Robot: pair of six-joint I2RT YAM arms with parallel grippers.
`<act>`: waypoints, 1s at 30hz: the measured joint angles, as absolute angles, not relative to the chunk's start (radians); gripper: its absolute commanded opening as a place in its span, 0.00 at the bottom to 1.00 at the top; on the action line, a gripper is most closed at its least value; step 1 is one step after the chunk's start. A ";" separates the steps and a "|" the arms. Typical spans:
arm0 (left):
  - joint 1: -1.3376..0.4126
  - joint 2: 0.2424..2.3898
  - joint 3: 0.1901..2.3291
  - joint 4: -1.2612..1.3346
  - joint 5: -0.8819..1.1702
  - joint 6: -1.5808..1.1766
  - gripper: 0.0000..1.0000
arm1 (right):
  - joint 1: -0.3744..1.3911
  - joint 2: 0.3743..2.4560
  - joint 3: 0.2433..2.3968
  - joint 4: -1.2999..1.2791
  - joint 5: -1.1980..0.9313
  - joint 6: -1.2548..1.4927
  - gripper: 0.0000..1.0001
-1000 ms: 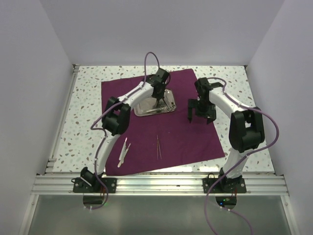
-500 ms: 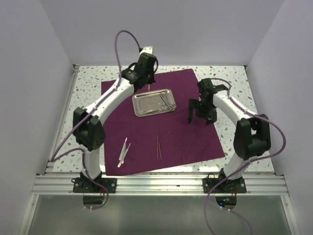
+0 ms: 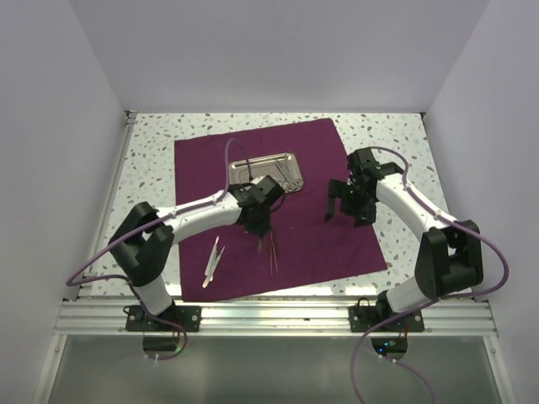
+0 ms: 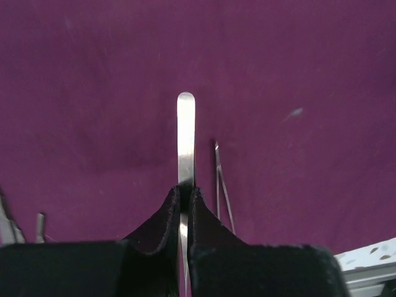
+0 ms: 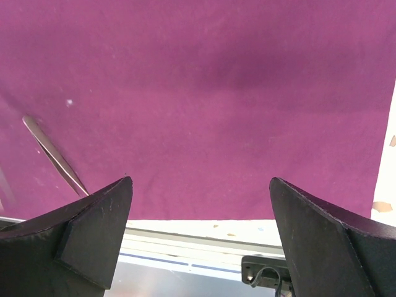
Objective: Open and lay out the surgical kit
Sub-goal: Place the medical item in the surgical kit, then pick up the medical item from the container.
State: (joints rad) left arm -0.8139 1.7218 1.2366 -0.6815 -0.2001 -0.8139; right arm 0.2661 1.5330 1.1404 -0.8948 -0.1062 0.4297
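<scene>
One thin steel tool (image 4: 185, 133) tight in L claw (image 4: 184, 199) above plum cloth (image 4: 93, 74); R claw (image 5: 199, 182) wide.

Matt, finely woven plum cloth (image 3: 202, 168) covers a smooth, speckled stone-look tabletop (image 3: 147, 194); the steel tray (image 3: 261, 158) gleams mirror-bright, and a flat instrument (image 4: 185, 136) shines as polished metal.

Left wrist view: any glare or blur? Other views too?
Left wrist: steel instrument in the left gripper glares near white, fingers soft. Right wrist: soft shadow on the cloth, right gripper dark. Top: tray reflects brightly.
</scene>
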 measured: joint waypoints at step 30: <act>-0.766 1.861 1.535 -0.692 -0.224 -0.561 0.34 | 0.266 1.468 1.126 -0.939 -0.089 0.414 0.97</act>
